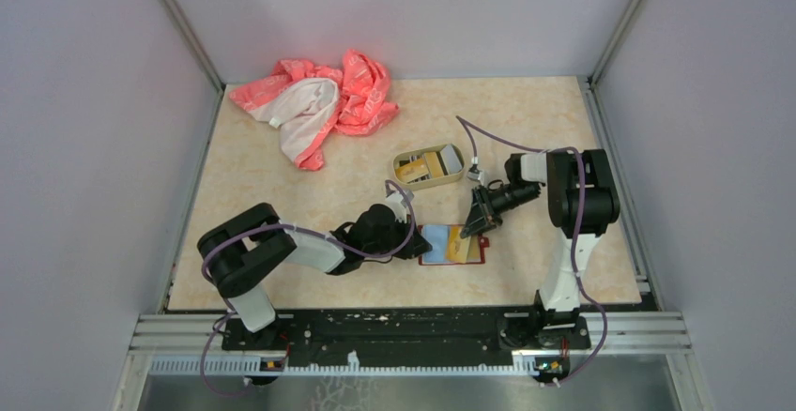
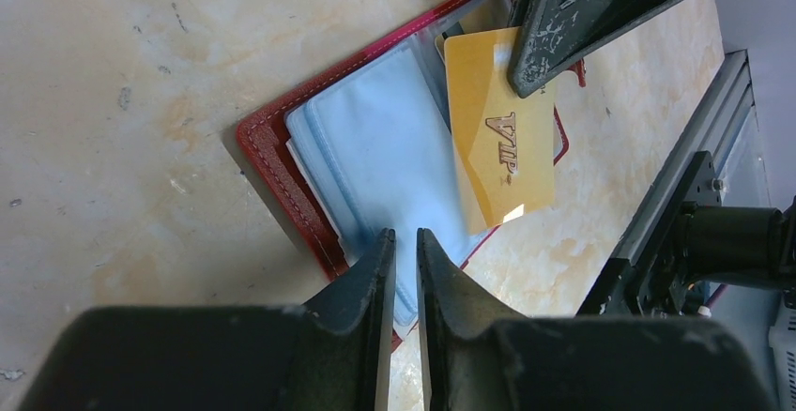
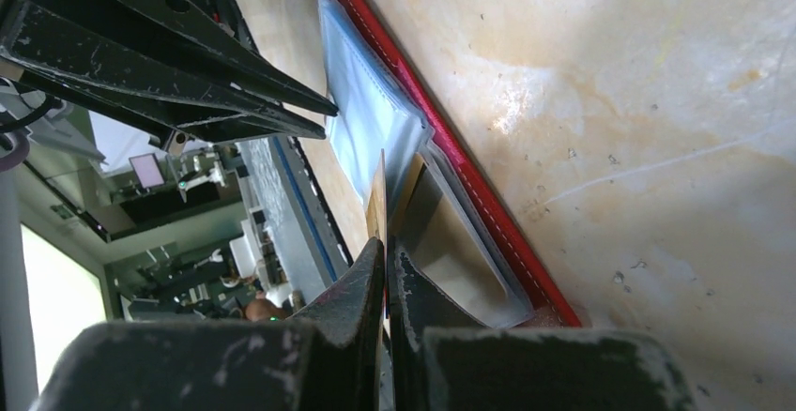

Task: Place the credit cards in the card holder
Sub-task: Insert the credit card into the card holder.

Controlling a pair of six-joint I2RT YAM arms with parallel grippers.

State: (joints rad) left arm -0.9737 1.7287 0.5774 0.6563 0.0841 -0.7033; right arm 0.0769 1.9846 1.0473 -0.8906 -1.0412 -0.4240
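The dark-red card holder (image 1: 435,244) lies open on the table, its pale-blue inner sleeves (image 2: 375,148) facing up. My right gripper (image 1: 471,230) is shut on a yellow-gold credit card (image 2: 502,148) marked VIP. It holds the card slanted over the holder's right half, lower edge at the sleeves. In the right wrist view the card (image 3: 378,200) shows edge-on between my gripper's (image 3: 386,247) tips, beside the holder's red edge (image 3: 441,139). My left gripper (image 2: 405,235) is shut, its tips resting on the holder's left side (image 1: 418,242). More cards lie in the tin tray.
A tan tin tray (image 1: 452,177) with several cards stands just behind the holder. A crumpled pink-and-white cloth (image 1: 319,101) lies at the back left. The two grippers are close together over the holder. Grey walls enclose the table.
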